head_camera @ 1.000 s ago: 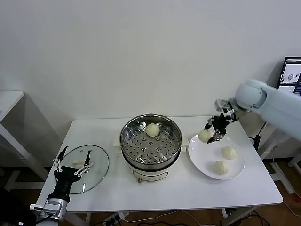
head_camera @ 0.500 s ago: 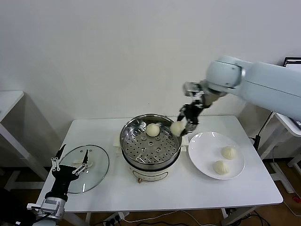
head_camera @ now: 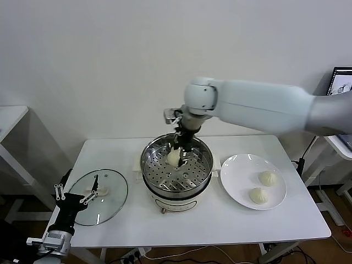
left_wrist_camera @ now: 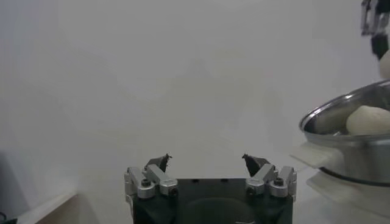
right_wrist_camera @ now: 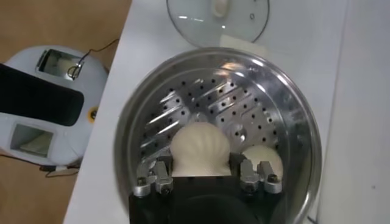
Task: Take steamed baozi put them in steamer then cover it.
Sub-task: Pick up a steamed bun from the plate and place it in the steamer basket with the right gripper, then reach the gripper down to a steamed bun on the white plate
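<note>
Baozi, clamped in the right gripper, hangs over the unmarked steamer at the table's middle, while the left gripper idles spread at its left edge.

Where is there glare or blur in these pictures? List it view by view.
Head view: bright reflections on the steamer rim, soft shadows on the table. Right wrist view: glare streaks across the perforated tray, baozi in the right gripper sharp. Left wrist view: steamer soft, pale wall washed out.

Lab, bare white wall, monitor, white table
</note>
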You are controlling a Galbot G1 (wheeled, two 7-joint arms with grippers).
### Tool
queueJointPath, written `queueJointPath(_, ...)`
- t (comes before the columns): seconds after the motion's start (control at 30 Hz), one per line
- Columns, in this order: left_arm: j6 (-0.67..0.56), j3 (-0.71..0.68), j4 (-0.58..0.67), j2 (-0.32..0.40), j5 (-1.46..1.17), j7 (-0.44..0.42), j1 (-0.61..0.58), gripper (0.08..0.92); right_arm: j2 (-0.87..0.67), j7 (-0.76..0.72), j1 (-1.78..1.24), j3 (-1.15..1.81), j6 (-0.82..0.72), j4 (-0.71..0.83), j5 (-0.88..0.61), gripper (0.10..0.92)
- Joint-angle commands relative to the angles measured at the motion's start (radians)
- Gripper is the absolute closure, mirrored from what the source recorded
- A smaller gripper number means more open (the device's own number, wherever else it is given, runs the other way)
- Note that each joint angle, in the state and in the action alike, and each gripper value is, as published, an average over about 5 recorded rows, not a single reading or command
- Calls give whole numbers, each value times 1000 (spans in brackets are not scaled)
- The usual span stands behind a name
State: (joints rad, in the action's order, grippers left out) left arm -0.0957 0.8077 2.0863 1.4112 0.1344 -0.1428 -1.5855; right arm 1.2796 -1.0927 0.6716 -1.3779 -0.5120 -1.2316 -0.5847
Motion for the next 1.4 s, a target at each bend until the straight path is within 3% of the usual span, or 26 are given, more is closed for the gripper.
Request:
queueJointPath(0.03, -1, 9, -9, 0, -2, -2, 3, 177, 197, -7, -138, 41, 6, 253, 81, 397)
queueJointPath(0.67, -4, 18, -7, 1, -1, -3, -3, 177, 257, -16, -225, 74, 19, 316, 139, 386)
queueJointPath(0.83, -1, 21, 0, 3, 0, -2, -6, 177, 212, -26, -197, 80, 19, 260, 133, 287)
queueJointPath(0.97, 0, 15, 5, 3, 2, -1, -9, 177, 113, -44, -113, 91, 21, 179, 117, 214)
queueJointPath(1.2, 3, -7, 16, 3, 10, 4, -10, 177, -180, -111, 82, 69, 50, -17, 67, 203)
queueJointPath(1.4, 7, -15, 24, 1, 12, 6, -11, 177, -466, -181, 126, 43, 116, -181, 136, 203)
